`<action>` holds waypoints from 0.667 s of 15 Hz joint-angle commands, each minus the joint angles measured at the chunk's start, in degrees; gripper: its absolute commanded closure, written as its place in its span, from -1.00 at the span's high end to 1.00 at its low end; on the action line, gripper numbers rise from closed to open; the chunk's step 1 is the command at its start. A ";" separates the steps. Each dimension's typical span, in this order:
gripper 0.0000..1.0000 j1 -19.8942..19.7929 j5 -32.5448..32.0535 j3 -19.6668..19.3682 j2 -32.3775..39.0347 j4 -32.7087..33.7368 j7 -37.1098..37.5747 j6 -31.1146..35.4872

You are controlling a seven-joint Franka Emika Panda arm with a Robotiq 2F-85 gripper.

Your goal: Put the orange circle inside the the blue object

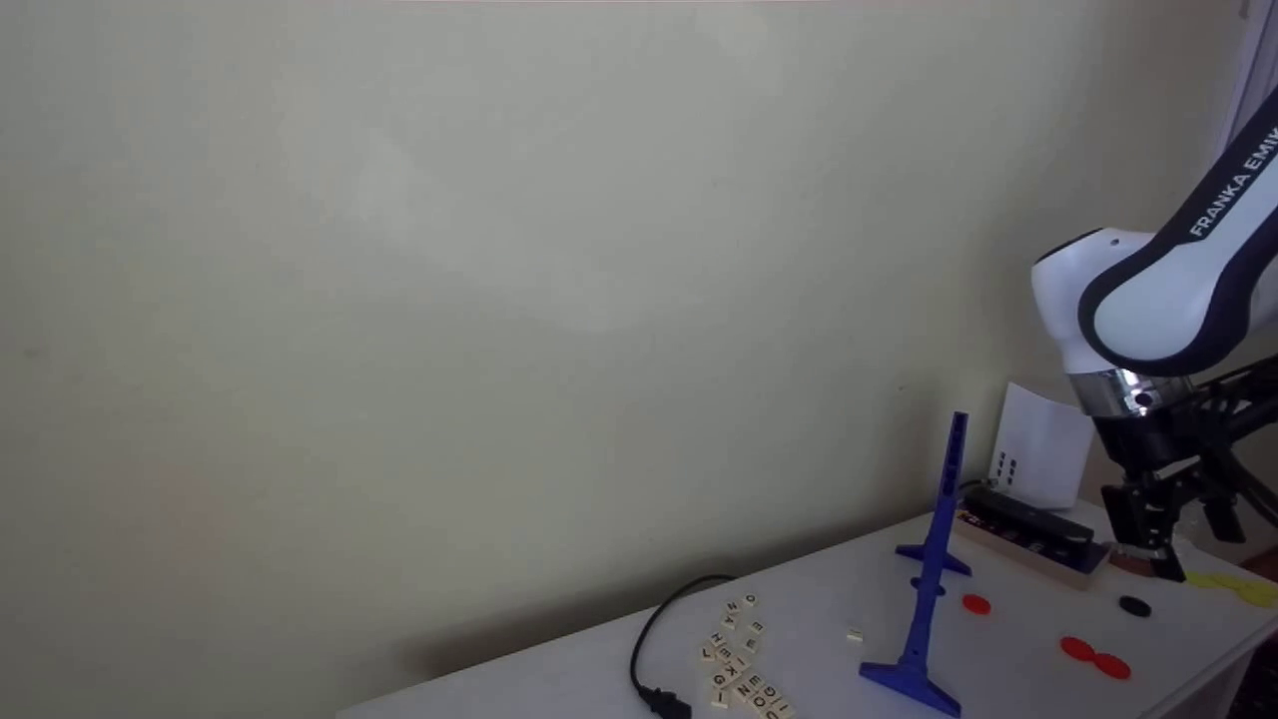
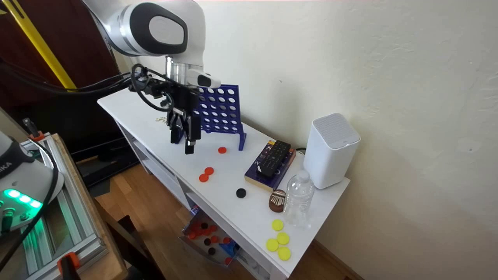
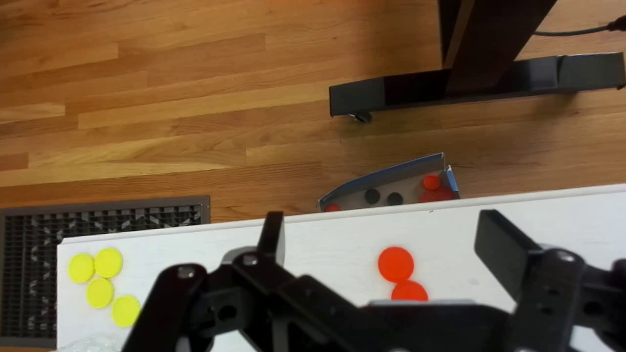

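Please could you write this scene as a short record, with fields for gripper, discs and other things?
gripper: open, holding nothing
blue rack: upright on the white table; nothing orange visible inside
single orange disc: near the blue rack
orange pair: touching, farther from the blue rack
black disc: lying alone
yellow discs: four, near the clear bottle
remote: on the book

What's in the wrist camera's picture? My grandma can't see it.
A black gripper stands wide open over a white tabletop, where two touching orange-red discs are framed by its jaws. Four yellow discs lie at the left. Past the edge, an open box holds red and black discs, with wooden floor beyond.
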 commanded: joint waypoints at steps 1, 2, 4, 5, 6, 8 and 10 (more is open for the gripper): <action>1.00 0.79 1.99 -1.00 7.52 3.60 -6.27 2.91; 1.00 0.81 1.56 -1.20 9.78 4.56 -7.31 3.85; 1.00 1.76 -0.61 -2.38 14.42 6.19 -5.68 6.94; 1.00 1.77 -0.28 -2.59 16.65 7.15 -6.49 8.18; 1.00 1.71 0.19 -2.76 18.90 8.15 -7.28 9.77; 1.00 1.68 0.61 -2.90 23.21 10.30 -9.60 12.17; 1.00 1.84 0.73 -3.15 27.47 12.93 -11.59 13.63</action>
